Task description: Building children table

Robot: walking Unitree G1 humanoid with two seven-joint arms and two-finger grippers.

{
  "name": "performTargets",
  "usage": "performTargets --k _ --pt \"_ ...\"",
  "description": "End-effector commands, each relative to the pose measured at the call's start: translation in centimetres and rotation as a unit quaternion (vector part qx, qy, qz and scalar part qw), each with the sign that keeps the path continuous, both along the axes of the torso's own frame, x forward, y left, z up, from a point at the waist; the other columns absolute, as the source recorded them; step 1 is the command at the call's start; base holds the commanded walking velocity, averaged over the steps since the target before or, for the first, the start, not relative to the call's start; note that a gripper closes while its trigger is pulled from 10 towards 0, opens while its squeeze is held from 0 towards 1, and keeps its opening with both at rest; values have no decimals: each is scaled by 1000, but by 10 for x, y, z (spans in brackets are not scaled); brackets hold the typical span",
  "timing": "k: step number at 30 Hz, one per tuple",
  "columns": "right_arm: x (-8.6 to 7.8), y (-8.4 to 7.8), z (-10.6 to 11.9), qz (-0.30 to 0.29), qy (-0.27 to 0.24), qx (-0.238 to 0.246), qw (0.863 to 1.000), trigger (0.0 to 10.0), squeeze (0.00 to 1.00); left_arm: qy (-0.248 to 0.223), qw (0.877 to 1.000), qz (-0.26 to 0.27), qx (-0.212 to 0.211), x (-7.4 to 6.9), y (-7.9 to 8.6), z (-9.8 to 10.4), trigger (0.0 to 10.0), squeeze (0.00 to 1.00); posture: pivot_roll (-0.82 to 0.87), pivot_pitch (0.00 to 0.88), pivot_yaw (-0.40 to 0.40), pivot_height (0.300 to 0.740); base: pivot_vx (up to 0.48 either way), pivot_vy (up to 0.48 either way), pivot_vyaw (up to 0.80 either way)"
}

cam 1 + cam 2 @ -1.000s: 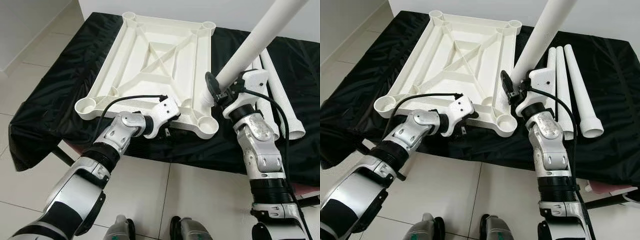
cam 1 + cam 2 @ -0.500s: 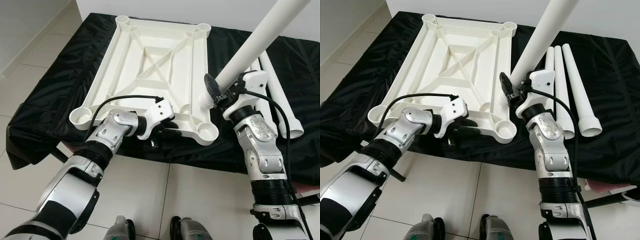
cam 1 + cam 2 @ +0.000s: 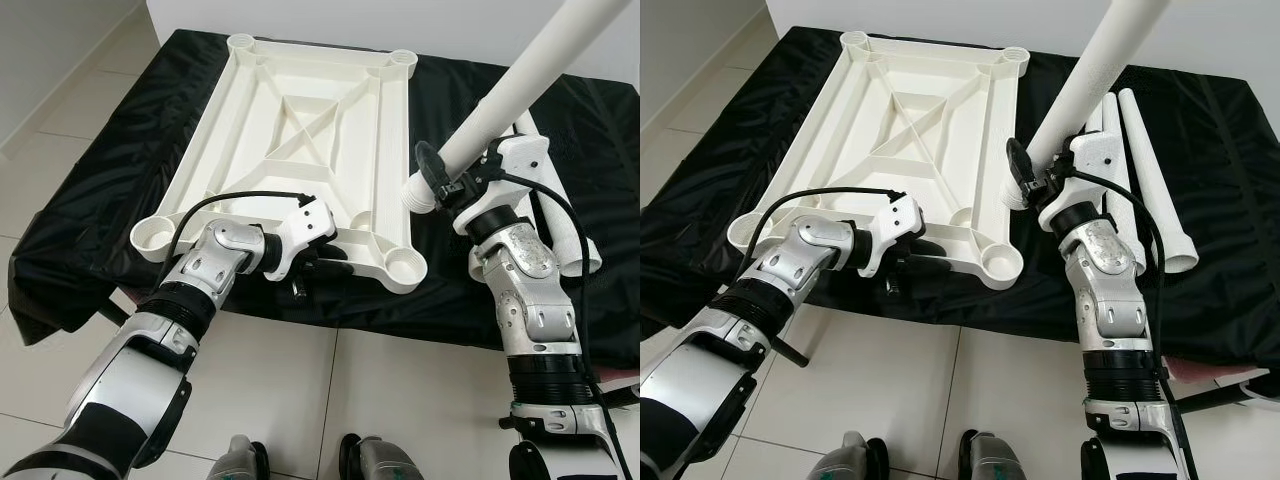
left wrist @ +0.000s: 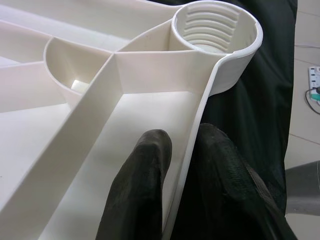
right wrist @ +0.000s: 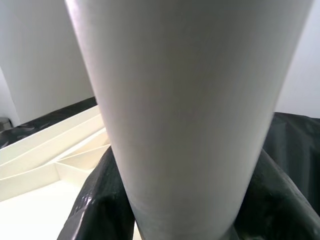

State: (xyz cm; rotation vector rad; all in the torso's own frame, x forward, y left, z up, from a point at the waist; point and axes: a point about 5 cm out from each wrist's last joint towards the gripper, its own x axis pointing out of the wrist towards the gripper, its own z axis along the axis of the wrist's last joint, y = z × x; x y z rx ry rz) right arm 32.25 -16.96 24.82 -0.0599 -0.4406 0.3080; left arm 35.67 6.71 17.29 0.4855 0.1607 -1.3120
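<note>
Closest to me, my left hand (image 3: pixel 318 262) is pinched shut on the near rim of the white tabletop (image 3: pixel 310 130), one finger (image 4: pixel 137 185) inside the wall and one outside, right beside the ribbed corner socket (image 4: pixel 218 30). My right hand (image 3: pixel 440 180) is clamped around a white leg tube (image 3: pixel 520 75), held tilted above the near right corner. Tabletop lies upside down on the black-covered desk (image 3: pixel 110 180), with spare legs (image 3: pixel 1145 160) farther right.
</note>
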Motion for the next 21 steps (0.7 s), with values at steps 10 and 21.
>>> performTargets --k 10,21 --pt "0 1 3 21 3 6 1000 10000 0 -20 983 180 -11 24 19 -4 10000 0 -63 200 10 740 0 0 0" --pt "-3 4 3 36 5 4 999 10000 0 -18 991 135 -10 20 8 -2 10000 0 -67 196 19 740 0 0 0"
